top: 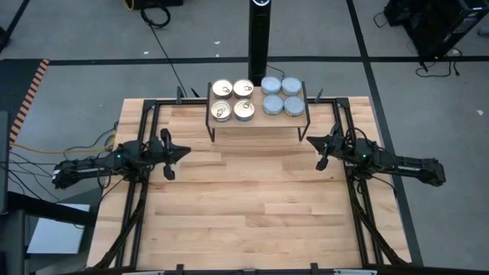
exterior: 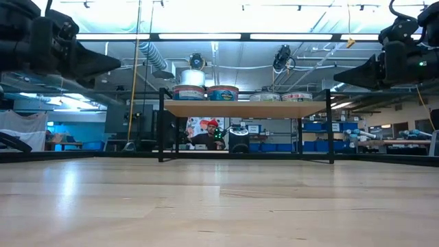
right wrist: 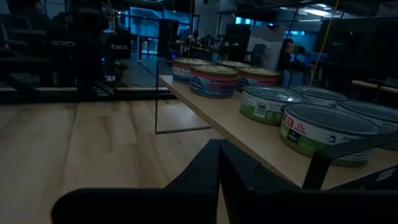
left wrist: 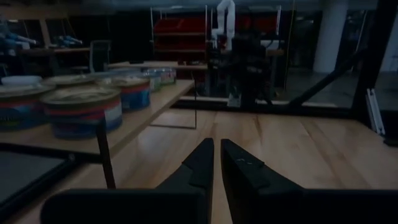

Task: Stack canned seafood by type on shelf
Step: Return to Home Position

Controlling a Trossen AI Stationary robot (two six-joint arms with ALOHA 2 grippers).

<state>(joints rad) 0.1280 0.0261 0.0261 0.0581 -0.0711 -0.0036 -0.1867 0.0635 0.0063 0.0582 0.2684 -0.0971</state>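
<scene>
The shelf (top: 257, 121) stands on thin black legs at the table's far middle. On it sit several tins of canned seafood, base down in a single layer: gold-lidded ones (top: 232, 100) on its left half, blue-grey-lidded ones (top: 282, 95) on its right half. The tins also show in the left wrist view (left wrist: 82, 111) and the right wrist view (right wrist: 324, 129). My left gripper (top: 186, 153) (left wrist: 217, 158) hovers level to the left of and nearer than the shelf, shut and empty. My right gripper (top: 309, 140) (right wrist: 219, 158) hovers level beside the shelf's right front leg, shut and empty.
A black post (top: 259, 34) rises just behind the shelf. Black frame rails (top: 141, 198) (top: 359, 206) run along both sides of the table. Bare wood tabletop (top: 252, 206) stretches from the shelf to the near edge. A person (exterior: 208, 134) shows in the room behind.
</scene>
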